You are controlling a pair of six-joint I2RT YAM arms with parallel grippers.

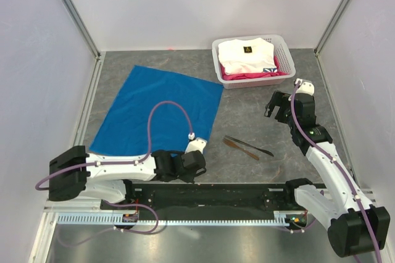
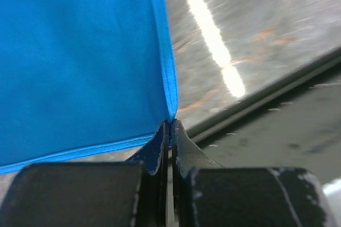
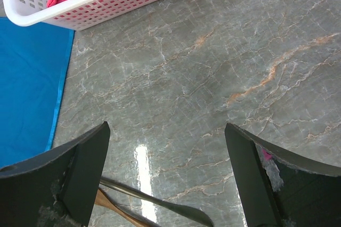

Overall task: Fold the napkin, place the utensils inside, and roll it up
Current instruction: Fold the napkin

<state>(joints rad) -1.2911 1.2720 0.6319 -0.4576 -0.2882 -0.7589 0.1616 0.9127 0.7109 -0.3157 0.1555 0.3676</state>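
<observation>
The napkin (image 1: 157,108) is lying spread flat in the left-centre of the overhead frame, one layer and no crease anywhere. So I'd say we're right at the first step, the fold. The left gripper (image 2: 170,131) is pinching the cloth's lower-right corner. In the wrist view the jaws are closed all the way down, with only the blue hem sandwiched between them.

Next move, as I read it: it's going to need to lift that corner a little and carry it over toward the far-left side, so the cloth doubles onto itself. The fabric looks thin and floppy, so a low, slow arc probably beats a big yank, or the whole sheet may be dragging along.

Pose-wise, the left arm is lying low along the bottom of the overhead frame. Its base is at lower left, the forearm is stretching right, and the wrist is angling up into that corner.

The right gripper (image 3: 166,131) is hanging wide open with nothing in it, over bare table (image 1: 247,112) right of centre, below the white basket (image 1: 220,73). The utensils (image 1: 247,147) are lying side by side just right of the napkin, low-centre in frame, untouched and apart from both grippers.
</observation>
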